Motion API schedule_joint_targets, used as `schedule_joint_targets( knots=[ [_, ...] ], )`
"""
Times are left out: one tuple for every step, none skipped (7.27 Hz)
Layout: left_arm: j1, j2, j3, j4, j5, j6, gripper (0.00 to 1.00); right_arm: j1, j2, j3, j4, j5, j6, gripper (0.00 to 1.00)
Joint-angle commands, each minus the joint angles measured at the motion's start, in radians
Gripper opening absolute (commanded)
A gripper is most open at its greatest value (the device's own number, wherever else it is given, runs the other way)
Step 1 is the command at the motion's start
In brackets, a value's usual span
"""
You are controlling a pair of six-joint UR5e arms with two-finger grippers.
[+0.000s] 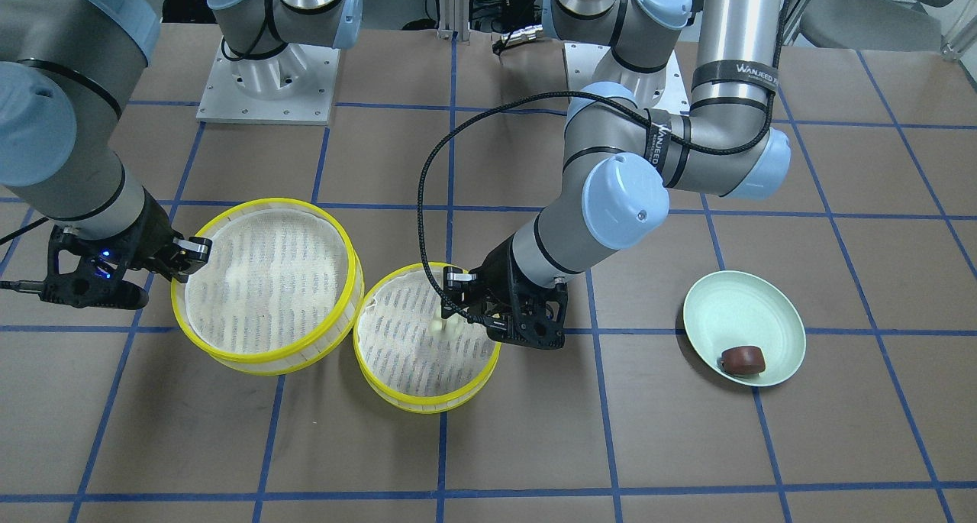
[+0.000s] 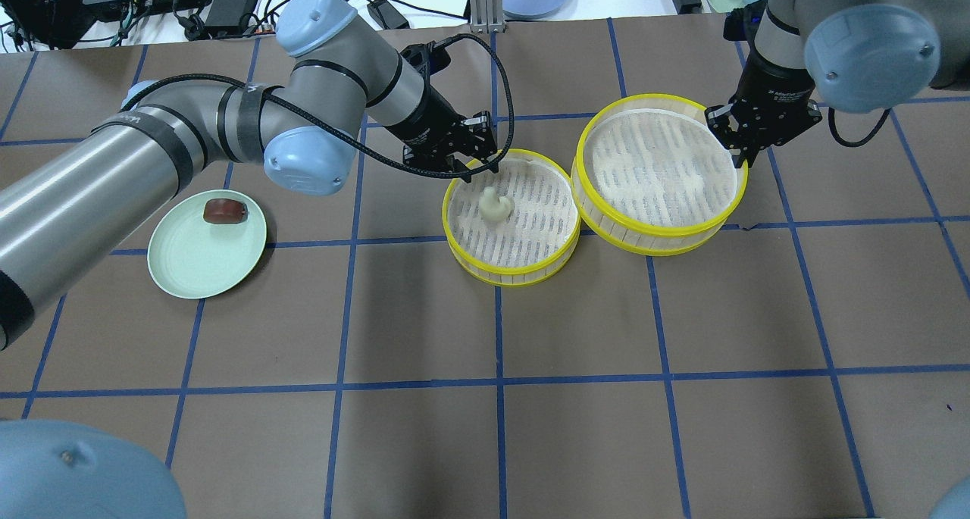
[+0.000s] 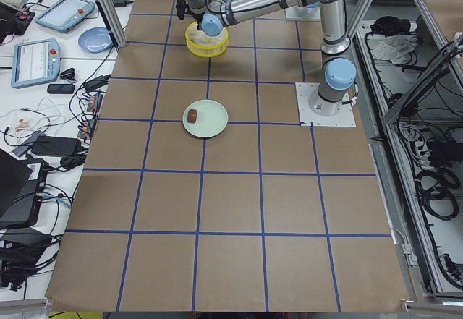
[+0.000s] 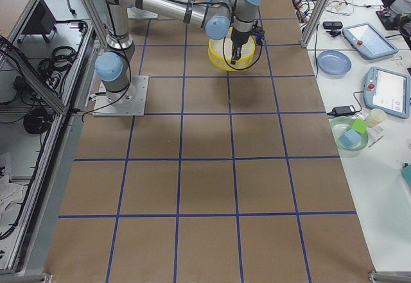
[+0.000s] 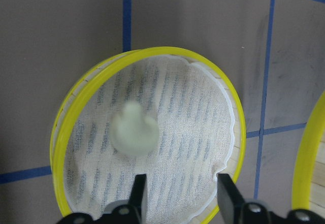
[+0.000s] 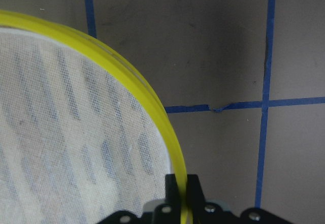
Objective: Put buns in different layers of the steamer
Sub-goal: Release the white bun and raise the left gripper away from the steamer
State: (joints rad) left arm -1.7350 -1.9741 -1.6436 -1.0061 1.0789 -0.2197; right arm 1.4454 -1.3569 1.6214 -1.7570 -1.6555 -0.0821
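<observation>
Falling towards white mesh in one steamer tray [image 5: 61, 127], cream bun [image 5: 133, 132] just ahead of the spread left gripper [image 5: 182, 186], nub pointing away, right gripper [image 6: 181, 183] pinching the other tray [image 6: 142, 89] by its yellow rim.

Blurry cream bun [image 5: 133, 135], wrist view

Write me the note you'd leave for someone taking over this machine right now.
Left gripper: open and empty, fingers above the first tray.
Right gripper: shut on the yellow rim of the second tray.
Cream bun: just let go, falling towards the first tray's mesh.
Brown bun: on the green plate.
Done: cream bun let go.
Left: probably stacking the two layers, then brown bun into the second tray.
</observation>
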Motion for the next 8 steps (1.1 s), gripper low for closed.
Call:
schedule_joint_targets(
  knots=[
    [-0.006, 0.003, 0.001, 0.006, 0.01, -0.056, 1.0, 0.004, -0.004, 0.0, -0.002, 0.002, 0.001, 0.0],
    [0.003, 0.029, 0.008, -0.011, 0.042, -0.04, 1.0, 0.009, -0.005, 0.002, -0.005, 0.011, 0.013, 0.0],
    [0.029, 0.043, 0.013, -0.026, 0.223, 0.018, 1.0, 0.029, -0.004, 0.0, -0.013, 0.007, 0.054, 0.0],
    [0.085, 0.058, 0.014, -0.081, 0.267, 0.181, 1.0, 0.08, 0.005, -0.008, -0.036, 0.005, 0.071, 0.0],
    [0.168, 0.086, 0.001, -0.122, 0.285, 0.295, 1.0, 0.136, 0.024, -0.009, -0.044, 0.016, 0.144, 0.0],
    [0.242, 0.106, 0.001, -0.193, 0.341, 0.442, 1.0, 0.189, 0.05, -0.009, -0.079, 0.017, 0.245, 0.0],
    [0.312, 0.103, -0.008, -0.256, 0.439, 0.618, 1.0, 0.257, 0.094, -0.009, -0.144, 0.002, 0.319, 0.0],
    [0.387, 0.095, -0.027, -0.264, 0.487, 0.758, 1.0, 0.298, 0.122, -0.009, -0.183, 0.003, 0.391, 0.0]
  ],
)
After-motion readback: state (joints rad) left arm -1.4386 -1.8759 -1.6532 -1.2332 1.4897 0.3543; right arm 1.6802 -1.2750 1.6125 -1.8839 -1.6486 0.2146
